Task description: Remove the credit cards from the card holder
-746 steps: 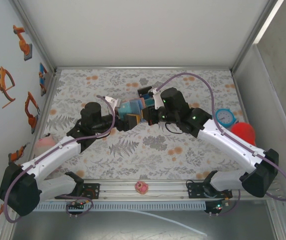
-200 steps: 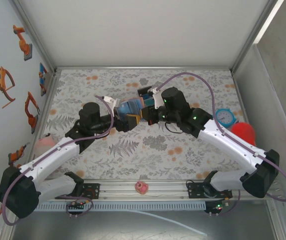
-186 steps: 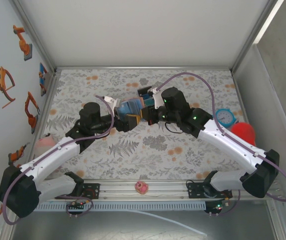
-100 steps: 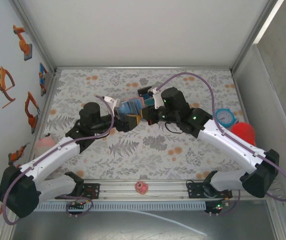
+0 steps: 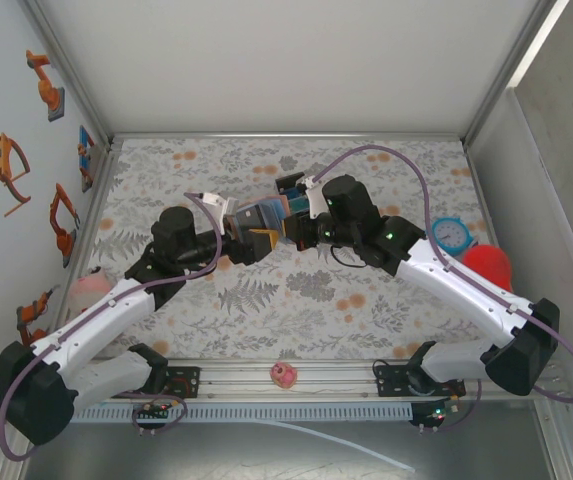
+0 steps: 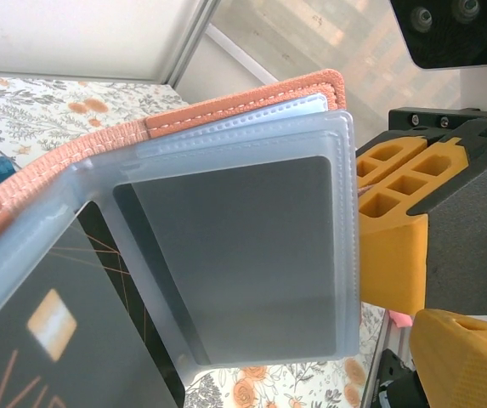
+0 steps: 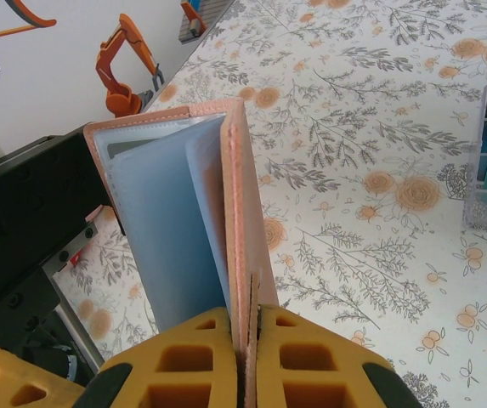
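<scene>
Right fingers [image 7: 196, 353] are pinched shut on the lower edge of the card holder [image 7: 241, 204] cover. They hold it upright and fanned open above the tabletop [image 7: 370, 170]. Left fingers [image 6: 392, 246] are spread wide and empty, just beside the free edge of the clear sleeves, at 3 o'clock in the left wrist view.

Top view: the holder sits between the two wrists, a little toward 12 o'clock of the tabletop's middle. The left arm reaches in from 8 o'clock, the right arm from 4 o'clock.

Contents: a grey card [image 6: 243, 263] is seated fully inside the front sleeve [image 6: 345, 212]. A dark card with a gold chip [image 6: 52, 327] is in the page at 7 o'clock. No card edge sticks out, but cards lie in the box on the tabletop, so likely some are removed already.

Step in hand, as judged: the left fingers take hold of a card.

Notes for doing it well:
- Which side the sleeve mouth faces cannot be told. That needs settling first, since a pull the wrong way only drags the plastic.
- The sleeves look floppy and stacked. The left fingers should come in edge-on, one finger on each side of a single page, not two.
- The card lies flush, so a pinch will catch plastic and card together. A light squeeze that slides the card toward the mouth seems safer than a hard clamp.
- The pull should run straight away from the right pinch, which is thin. A sideways tug could twist the holder loose.
</scene>
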